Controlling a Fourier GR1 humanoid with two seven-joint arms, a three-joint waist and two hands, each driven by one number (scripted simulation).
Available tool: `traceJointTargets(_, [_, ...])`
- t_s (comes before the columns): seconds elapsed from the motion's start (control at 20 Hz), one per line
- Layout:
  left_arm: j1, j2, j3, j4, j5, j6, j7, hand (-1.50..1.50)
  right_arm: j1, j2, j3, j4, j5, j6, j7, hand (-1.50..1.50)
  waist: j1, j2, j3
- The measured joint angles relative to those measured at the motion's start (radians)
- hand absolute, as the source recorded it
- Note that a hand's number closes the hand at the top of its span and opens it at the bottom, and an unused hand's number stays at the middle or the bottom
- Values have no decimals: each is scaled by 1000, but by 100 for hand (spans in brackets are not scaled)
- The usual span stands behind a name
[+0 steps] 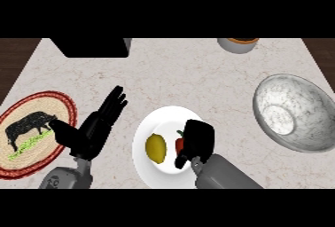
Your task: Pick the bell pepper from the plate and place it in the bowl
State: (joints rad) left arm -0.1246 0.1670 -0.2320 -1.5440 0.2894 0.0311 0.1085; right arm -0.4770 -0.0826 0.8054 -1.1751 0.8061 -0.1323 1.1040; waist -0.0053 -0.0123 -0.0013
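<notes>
- Tabletop (189,71): pale marbled stone with fine veining; dark wood shows at the far left and far right corners.
- Round woven mat (33,133) at the left, red-rimmed, printed with a black animal; it lies flat beside the left hand.
- Black box-shaped thing (91,46) at the far edge, left of centre. Small grey cup with an orange top (238,44) at the far edge, right of centre, cut off by the view.
- Bowl (294,113): grey-white, marbled, deep and rounded; stands right of the plate and apart from it.
- Plate (157,173): plain white, round, smooth. A yellow lemon (156,147), oval, lies left of centre on it.
- Bell pepper (179,143): red with a green stem, on the plate just right of the lemon. Mostly hidden; its long axis cannot be told.
- Right hand (198,139): over the plate, fingers curled down against the pepper's right side, covering it.
- Left hand (98,126): fingers straight and spread, pointing away, between mat and plate, holding nothing.
</notes>
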Motion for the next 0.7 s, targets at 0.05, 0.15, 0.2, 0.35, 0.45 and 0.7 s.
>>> traceJointTargets(0.05, [0,2,4,-7,1,1,9,0,17,-17,-2,-39,8,15,6,150,-1,1,0])
traceJointTargets(0.15, [-1,1,6,-21,2,1,21,0,38,-46,-4,-94,44,37,21,150,-4,3,0])
traceJointTargets(0.2, [0,3,10,-25,2,1,27,0,47,-57,-7,-125,66,47,30,150,-5,3,1])
traceJointTargets(0.35, [7,9,24,-21,4,-7,19,0,73,-77,-12,-248,129,83,62,150,-10,3,0])
traceJointTargets(0.45, [17,9,27,-25,4,-9,16,0,91,-82,-17,-338,174,100,77,150,-13,3,0])
traceJointTargets(0.7, [16,-5,18,-29,-7,4,28,0,84,-84,-44,-537,306,170,107,150,-20,-1,0])
